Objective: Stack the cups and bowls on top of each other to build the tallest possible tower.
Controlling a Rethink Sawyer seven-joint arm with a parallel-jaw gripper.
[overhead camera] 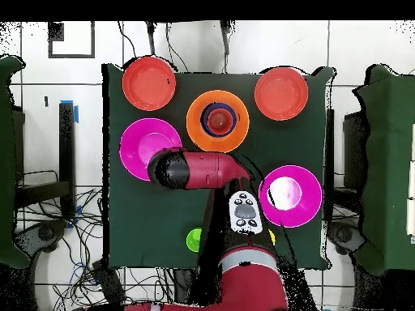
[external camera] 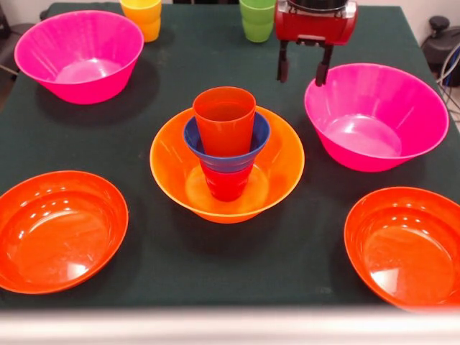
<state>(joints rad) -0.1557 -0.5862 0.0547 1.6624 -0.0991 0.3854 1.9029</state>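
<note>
No writing is legible on anything. At mid-table the tower (external camera: 226,154) stands: glossy orange bowl (external camera: 169,169), red cup (external camera: 227,185), blue bowl (external camera: 192,136), orange cup (external camera: 224,118) on top. Right of it, behind, the gripper (external camera: 302,70) hangs with fingers spread, empty, beside a pink bowl (external camera: 374,118).

The gripper (external camera: 302,70) hangs over the table (external camera: 165,273), about midway back. Just below and left of it stands the tower (external camera: 226,154): a big bowl (external camera: 172,172), a cup (external camera: 227,183) in it, a small bowl (external camera: 195,141) on that, another cup (external camera: 224,118) on top. A deep bowl (external camera: 374,115) sits just right of the gripper.
</note>
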